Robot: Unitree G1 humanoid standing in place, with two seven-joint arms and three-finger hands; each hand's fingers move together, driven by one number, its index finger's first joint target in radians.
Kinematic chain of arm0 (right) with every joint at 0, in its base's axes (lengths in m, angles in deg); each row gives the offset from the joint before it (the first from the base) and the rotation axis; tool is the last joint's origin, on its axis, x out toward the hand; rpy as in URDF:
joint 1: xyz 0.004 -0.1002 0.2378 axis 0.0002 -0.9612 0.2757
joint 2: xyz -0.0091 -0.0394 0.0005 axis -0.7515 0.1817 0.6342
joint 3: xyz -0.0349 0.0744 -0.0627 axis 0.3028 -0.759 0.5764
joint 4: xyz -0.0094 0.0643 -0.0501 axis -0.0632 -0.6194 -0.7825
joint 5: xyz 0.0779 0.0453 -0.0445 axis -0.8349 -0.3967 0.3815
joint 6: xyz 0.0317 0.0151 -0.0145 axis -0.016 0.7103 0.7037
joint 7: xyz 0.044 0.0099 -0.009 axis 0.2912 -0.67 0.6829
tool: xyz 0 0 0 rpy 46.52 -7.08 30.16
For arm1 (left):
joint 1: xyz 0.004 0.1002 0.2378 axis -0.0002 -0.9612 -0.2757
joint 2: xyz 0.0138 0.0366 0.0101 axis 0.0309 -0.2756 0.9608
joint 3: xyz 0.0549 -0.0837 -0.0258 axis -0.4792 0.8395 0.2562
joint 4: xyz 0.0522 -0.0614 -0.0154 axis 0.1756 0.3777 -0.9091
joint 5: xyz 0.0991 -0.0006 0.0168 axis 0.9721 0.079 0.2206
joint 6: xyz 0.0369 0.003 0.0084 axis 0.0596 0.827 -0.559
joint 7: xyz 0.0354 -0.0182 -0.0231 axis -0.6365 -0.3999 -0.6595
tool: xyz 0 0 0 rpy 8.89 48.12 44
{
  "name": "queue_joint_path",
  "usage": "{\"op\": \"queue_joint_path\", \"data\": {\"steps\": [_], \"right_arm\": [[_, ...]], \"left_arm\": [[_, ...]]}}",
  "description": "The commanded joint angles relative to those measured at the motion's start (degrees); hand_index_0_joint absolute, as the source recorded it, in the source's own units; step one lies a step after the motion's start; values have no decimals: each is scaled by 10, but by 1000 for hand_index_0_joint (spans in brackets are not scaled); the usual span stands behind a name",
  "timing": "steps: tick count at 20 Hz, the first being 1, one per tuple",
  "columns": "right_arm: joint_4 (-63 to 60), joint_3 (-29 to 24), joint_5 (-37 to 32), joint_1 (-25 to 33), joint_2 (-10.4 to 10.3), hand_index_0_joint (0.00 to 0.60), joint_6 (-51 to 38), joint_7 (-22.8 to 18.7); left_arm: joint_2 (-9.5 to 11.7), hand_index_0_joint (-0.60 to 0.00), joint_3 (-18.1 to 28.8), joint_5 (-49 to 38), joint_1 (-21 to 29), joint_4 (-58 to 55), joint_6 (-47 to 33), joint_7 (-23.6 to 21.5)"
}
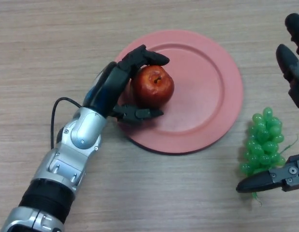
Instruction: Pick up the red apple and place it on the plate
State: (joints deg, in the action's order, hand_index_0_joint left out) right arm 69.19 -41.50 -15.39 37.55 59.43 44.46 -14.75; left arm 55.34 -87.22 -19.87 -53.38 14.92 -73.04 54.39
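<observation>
The red apple (154, 85) stands upright on the left part of the pink plate (207, 92). My left hand (115, 87) comes in from the lower left and is curled round the apple, fingers over its top and far side, thumb below it near the plate's rim. My right hand (291, 63) shows at the right edge, apart from the plate, with straight fingers at the upper right and one finger at the lower right.
A bunch of green grapes (265, 142) lies on the wooden table (52, 48) to the right of the plate, between my right hand's fingers.
</observation>
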Motion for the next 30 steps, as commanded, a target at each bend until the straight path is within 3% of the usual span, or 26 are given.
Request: {"op": "queue_joint_path", "data": {"steps": [1,4,5,7,9,14,17,20,22,26,30], "right_arm": [[25,-37,-8,12,13,0,-88,1],[22,-42,3,20,19,0,-82,3],[22,-49,10,32,25,0,-66,4],[21,-45,19,51,28,0,-44,-6],[20,-25,34,68,30,0,-33,-16],[-6,-18,48,114,33,0,-15,-49],[-19,-4,59,133,37,0,-12,-70],[-14,0,52,142,37,0,-30,-55],[-10,-11,22,128,38,0,-39,-33],[-6,-14,-12,124,40,0,-19,-33],[-14,10,2,113,33,0,-35,-30]], "left_arm": [[9,-499,23,-47,42,-30,-42,-34],[9,-100,46,-36,38,-53,-3,-14],[9,-3,67,-16,26,-98,18,7],[10,0,83,-24,4,-181,61,49],[13,0,94,-29,-13,-234,87,62],[37,0,134,-102,-91,-436,224,65],[63,0,156,-140,-148,-544,245,69],[80,0,202,-219,-203,-622,275,75],[86,0,240,-309,-244,-700,348,77],[81,0,249,-318,-289,-732,354,64],[67,0,259,-307,-329,-768,332,70]]}}
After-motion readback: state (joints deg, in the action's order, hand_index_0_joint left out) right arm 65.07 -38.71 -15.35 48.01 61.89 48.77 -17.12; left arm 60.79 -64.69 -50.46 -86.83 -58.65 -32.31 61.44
